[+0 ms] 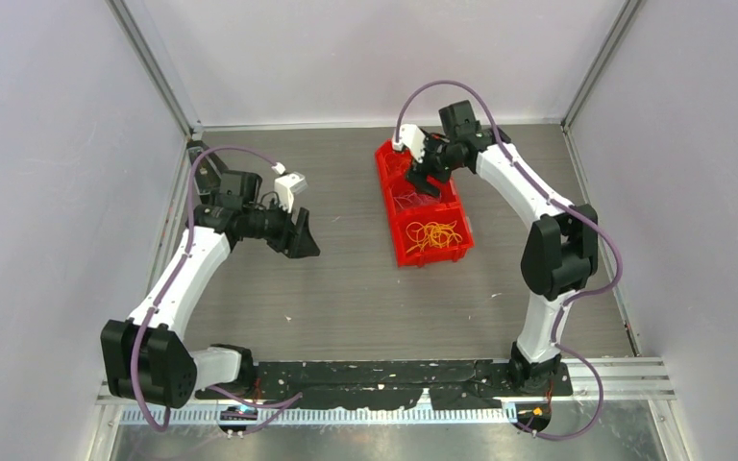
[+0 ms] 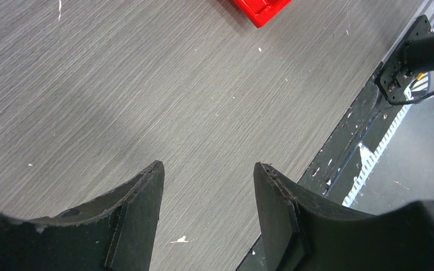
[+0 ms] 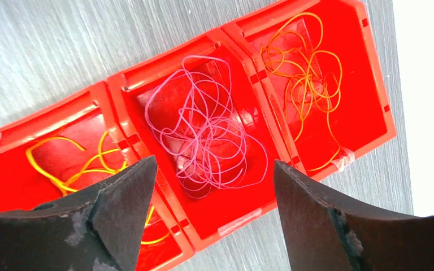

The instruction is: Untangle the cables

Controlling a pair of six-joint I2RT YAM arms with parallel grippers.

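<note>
A red three-compartment tray (image 1: 437,256) lies right of the table's middle. In the right wrist view its rim (image 3: 243,217) frames loose yellow strands (image 3: 90,169) in the left compartment, pink strands (image 3: 203,130) in the middle and orange strands (image 3: 305,73) in the right. From above, the yellow strands lie in the near compartment. My right gripper (image 1: 423,182) hangs over the tray's far half, open and empty (image 3: 215,164), above the pink strands. My left gripper (image 1: 306,240) is open and empty (image 2: 209,165) over bare table, left of the tray, whose corner (image 2: 260,11) shows.
A black mounting strip (image 1: 394,373) runs along the near edge and shows in the left wrist view (image 2: 344,152). White enclosure walls with metal posts (image 1: 159,72) close in the table on three sides. Purple hoses loop over both arms.
</note>
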